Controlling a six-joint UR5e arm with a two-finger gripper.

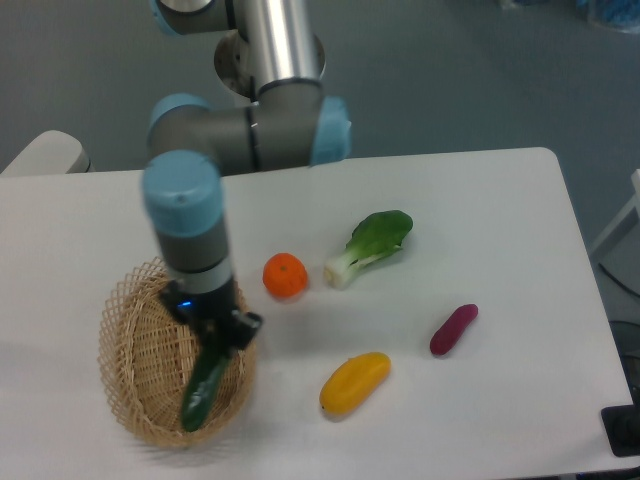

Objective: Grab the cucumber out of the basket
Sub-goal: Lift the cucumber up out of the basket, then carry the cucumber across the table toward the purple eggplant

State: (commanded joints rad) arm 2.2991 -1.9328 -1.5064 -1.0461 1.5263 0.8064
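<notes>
Claw: I saw the claw (217, 338) clenched on the upper end of the cucumber (205, 382), its fingers pointing down over the right part of the basket (130, 345).
Cucumber: it hung tilted from the claw — top end in the grip, lower end down toward the near rim of the basket. I could not tell whether that lower tip touched the weave or hung just clear of it.
Basket: it sat at the near left of the tabletop (480, 220), oval and light tan; I saw nothing else lying in it.
Arm: the blue-capped wrist stood upright above the basket's far right edge, and the forearm ran back and up to the right toward the silver column at the far side.
Orange fruit (285, 275): on the tabletop just right of the basket's far rim, apart from it.
Bok choy (369, 246): right of the orange fruit, white stem pointing left and near, leaves toward the far right.
Yellow fruit (354, 382): on the near side, right of the basket and well clear of the rim.
Purple vegetable (453, 329): further right — lying slanted, apart from the yellow fruit.
Blur: the arm and claw looked slightly smeared in my view, so I could not make out the finger pads.
</notes>
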